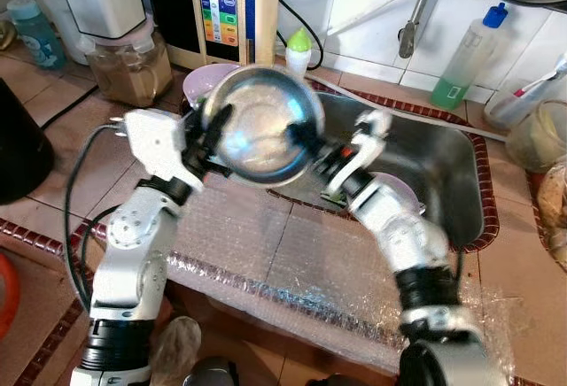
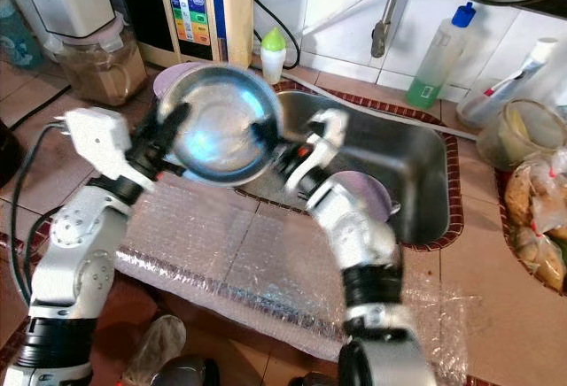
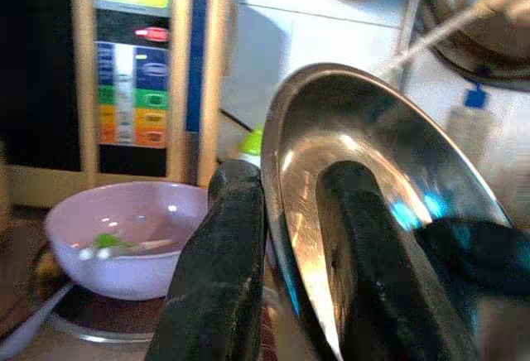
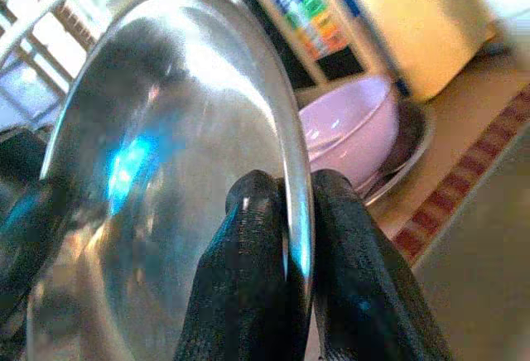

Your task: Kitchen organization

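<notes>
Both arms were up over the counter, and between them sat a shiny steel bowl [image 1: 261, 125], lifted clear of the worktop and tipped so its hollow faced the head camera. The left gripper [image 1: 215, 129] was clamped on the bowl's left rim; the left wrist view showed one black finger [image 3: 219, 278] outside the wall and the other inside, the metal edge pinched between them. The right gripper [image 1: 312, 142] was closed on the opposite rim, and in the right wrist view its two fingers [image 4: 248, 286] squeezed the thin edge from either side.

The bowl hung above the near left corner of the sink [image 1: 443, 169], a steel basin set into the tiled counter. Just behind the bowl sat a lilac bowl [image 3: 124, 233] resting in a shallow metal dish, with something green and a utensil lying in it. Beyond that stood an appliance with a coloured button panel [image 1: 219, 5], and to its right a small bottle with a green cap [image 1: 299, 50].

In front of the sink a sheet of bubble wrap [image 1: 266, 258] covered the counter under both forearms. Behind the sink, against the white tiles, stood a clear bottle of green liquid with a blue cap [image 1: 468, 58]. Inside the sink, partly hidden by the right arm, lay another pale lilac dish [image 2: 368, 193].
</notes>
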{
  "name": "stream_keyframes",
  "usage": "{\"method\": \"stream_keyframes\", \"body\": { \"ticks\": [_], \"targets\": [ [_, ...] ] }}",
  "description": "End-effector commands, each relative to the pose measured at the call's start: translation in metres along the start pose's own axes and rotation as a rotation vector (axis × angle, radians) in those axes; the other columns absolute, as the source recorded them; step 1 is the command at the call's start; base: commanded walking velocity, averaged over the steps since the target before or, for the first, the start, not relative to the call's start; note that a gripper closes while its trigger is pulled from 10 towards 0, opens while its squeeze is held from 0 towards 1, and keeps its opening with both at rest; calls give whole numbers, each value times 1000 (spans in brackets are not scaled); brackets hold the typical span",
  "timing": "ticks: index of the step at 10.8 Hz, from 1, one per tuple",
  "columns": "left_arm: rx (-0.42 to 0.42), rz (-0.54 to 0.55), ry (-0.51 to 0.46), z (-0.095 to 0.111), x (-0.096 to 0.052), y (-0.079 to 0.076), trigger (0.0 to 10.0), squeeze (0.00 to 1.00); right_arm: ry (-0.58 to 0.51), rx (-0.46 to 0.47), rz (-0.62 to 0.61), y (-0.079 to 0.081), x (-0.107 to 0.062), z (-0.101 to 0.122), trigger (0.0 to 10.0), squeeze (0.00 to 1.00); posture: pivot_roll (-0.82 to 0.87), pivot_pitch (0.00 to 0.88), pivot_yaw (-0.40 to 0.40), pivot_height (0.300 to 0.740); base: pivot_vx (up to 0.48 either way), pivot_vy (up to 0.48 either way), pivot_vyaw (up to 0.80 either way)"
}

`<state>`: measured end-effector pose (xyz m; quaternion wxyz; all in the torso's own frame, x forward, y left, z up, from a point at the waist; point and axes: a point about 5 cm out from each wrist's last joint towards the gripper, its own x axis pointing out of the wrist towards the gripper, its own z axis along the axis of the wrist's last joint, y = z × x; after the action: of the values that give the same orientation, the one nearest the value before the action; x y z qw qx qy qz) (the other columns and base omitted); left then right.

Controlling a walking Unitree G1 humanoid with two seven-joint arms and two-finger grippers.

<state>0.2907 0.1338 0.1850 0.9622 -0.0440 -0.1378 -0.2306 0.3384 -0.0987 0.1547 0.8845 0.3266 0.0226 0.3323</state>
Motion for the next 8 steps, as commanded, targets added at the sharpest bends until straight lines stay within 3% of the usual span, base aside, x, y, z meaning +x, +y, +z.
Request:
{"method": "stream_keyframes", "body": {
  "ticks": [1, 4, 5, 7, 8],
  "targets": [
    [32, -73, -37, 10, 7, -10, 10000, 1000, -8, -3, -32, -4, -2, 7, 0, 0, 23, 10, -25, 740, 0, 0, 0],
    [46, -75, -42, 13, 13, -11, 10000, 1000, -90, 28, -63, -9, -9, 20, 0, 0, 17, 4, -6, 740, 0, 0, 0],
    [73, -141, 12, 10, 11, -17, 10000, 1000, -159, 57, -69, -10, -10, 34, 0, 0, 13, 1, 3, 740, 0, 0, 0],
    [106, -253, 114, 1, 3, -23, 10000, 1000, -223, 19, -144, -19, -10, 49, 0, 0, 16, 0, 7, 740, 0, 0, 0],
    [118, -286, 232, -16, -9, -23, 10000, 1000, -285, -100, -351, -38, -17, 62, 0, 0, 15, 0, 9, 740, 0, 0, 0]
  ]
}}
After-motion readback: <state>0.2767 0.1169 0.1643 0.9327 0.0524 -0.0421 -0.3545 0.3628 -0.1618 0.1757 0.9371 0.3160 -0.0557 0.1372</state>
